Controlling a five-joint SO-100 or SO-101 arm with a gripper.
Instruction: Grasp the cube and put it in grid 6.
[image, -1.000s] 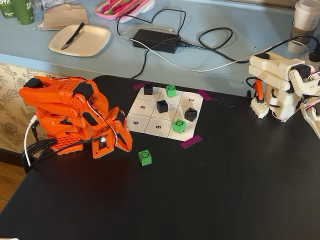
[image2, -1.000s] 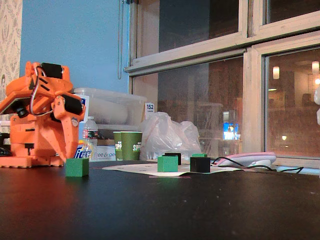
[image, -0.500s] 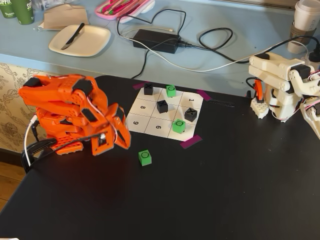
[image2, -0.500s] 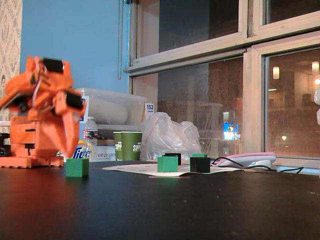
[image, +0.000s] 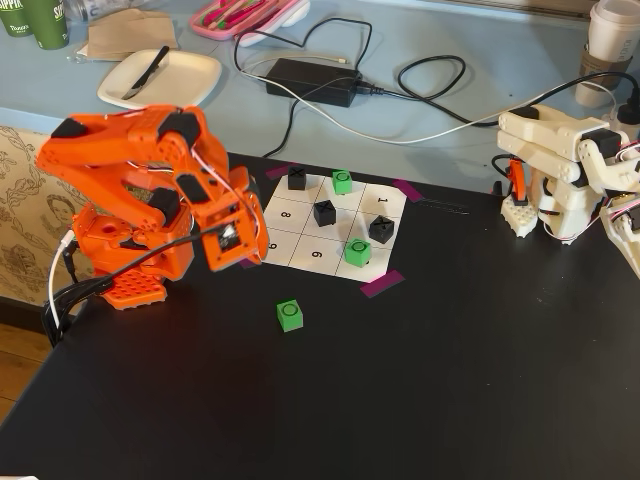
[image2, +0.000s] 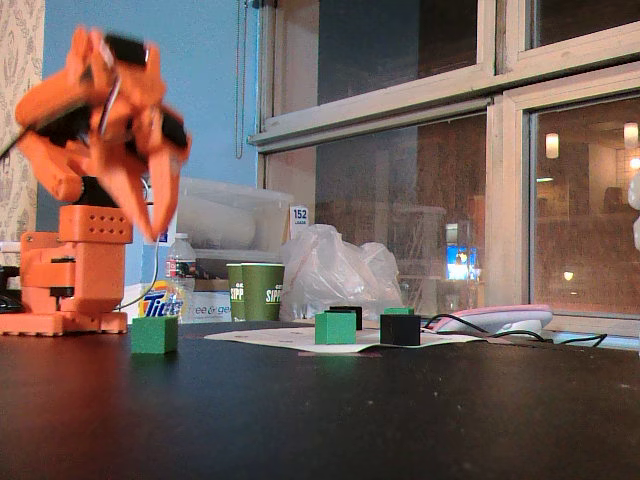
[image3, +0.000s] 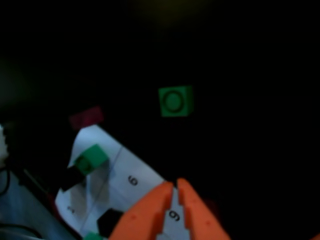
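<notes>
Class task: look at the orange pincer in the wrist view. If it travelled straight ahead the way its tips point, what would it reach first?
Probably the bare black table, past the paper's edge just ahead of the shut orange pincer; the lone bright green cube lies farther along. Depth is unclear.

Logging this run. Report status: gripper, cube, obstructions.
Gripper shut, empty, raised beside the grid's edge. Cube loose on black table, off the paper. Grid 6 vacant; green cube in the neighbouring cell.

Surface (image: 450, 380): black, smooth, semi-gloss w/ soft reflections. Grid sheet (image: 300, 248): matt white paper. Cube (image: 290, 315): green, prob. plastic, matt. Arm (image: 140, 190) & pincer (image3: 175, 192): orange plastic, matt, look 3D-printed. Plate (image: 160, 80): glossy off-white.
</notes>
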